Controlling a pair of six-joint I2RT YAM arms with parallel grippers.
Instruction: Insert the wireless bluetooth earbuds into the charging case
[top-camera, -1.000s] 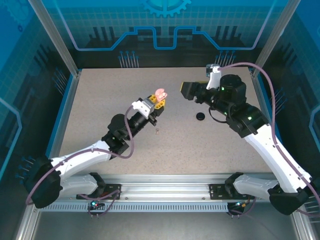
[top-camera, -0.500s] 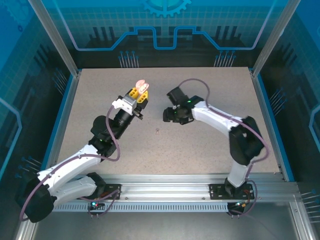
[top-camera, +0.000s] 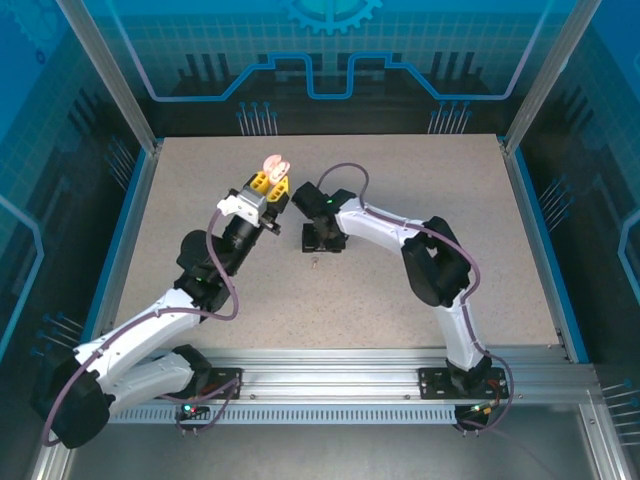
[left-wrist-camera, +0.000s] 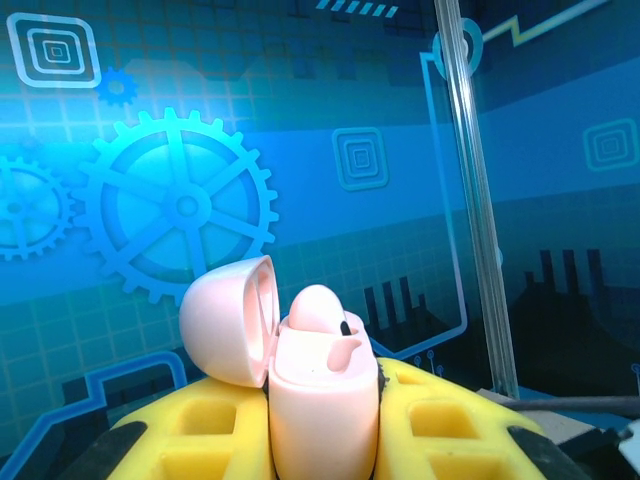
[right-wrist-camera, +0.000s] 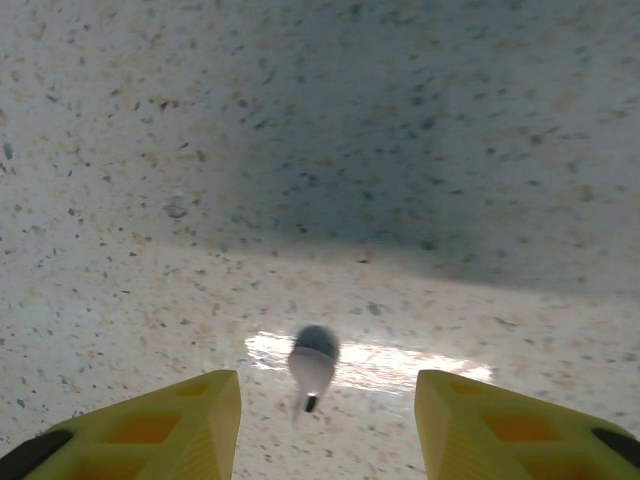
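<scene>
**Lining up on the loose earbud**

So the right claw (right-wrist-camera: 328, 408) was still moving low over the table (right-wrist-camera: 480, 150), jaws apart and gripping nothing. A pale earbud (right-wrist-camera: 313, 365) lay flat just ahead of it, pretty much centred in the gap.

Its long axis ran along that gap, with the bulb end away from the claw and the little stem pointing back toward it. So the fingers would have closed across its narrow sides, which I reckon was the right way round for a pinch.

The left claw (top-camera: 270, 185) was clenched on the open charging case (left-wrist-camera: 320, 400), up off the table and just off to the right claw's left. A second earbud (left-wrist-camera: 318, 310) was already seated in the case. The right arm was obviously the nearer one.

The table looked hard and speckled, a bit shiny under the earbud, so I'd guess it could skid when nudged. There was bare table either side of it, though the two wrists sat close together.
</scene>
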